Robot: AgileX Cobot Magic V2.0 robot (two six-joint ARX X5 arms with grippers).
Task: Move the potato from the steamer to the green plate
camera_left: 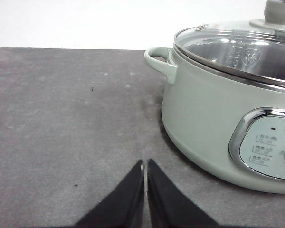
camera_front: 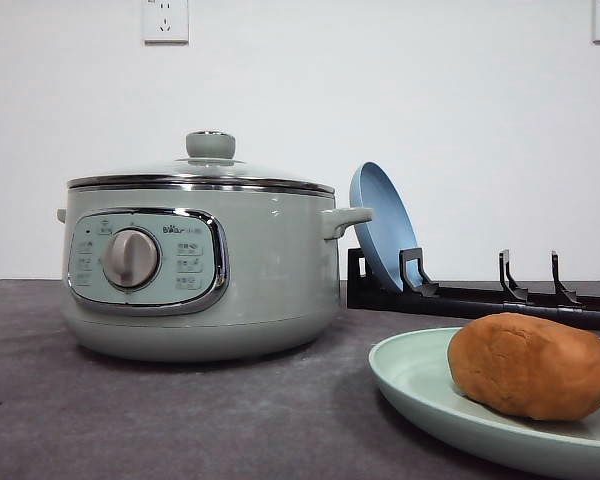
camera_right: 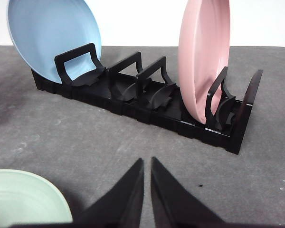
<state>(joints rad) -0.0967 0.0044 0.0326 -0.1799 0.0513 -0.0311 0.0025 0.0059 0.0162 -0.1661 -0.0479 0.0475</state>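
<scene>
Both grippers — left gripper (camera_left: 145, 166), right gripper (camera_right: 147, 164) — closed, empty; potato (camera_front: 531, 365) on green plate (camera_front: 420, 385); steamer (camera_front: 195, 270) lidded.

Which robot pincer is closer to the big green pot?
The left pincer. It hangs shut over the table just beside the steamer. The right pincer faces the dish rack instead.

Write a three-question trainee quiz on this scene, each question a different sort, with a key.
1. True or false: the potato lies on the green plate.
2. The steamer has its glass lid: A) on, B) off, C) leaning on the rack.
3. Fill in: besides the blue plate, the black rack holds a ____ plate.

Key
1. True.
2. A.
3. Pink.

Both the left gripper and the right gripper hang shut over the table, holding nothing.
</scene>
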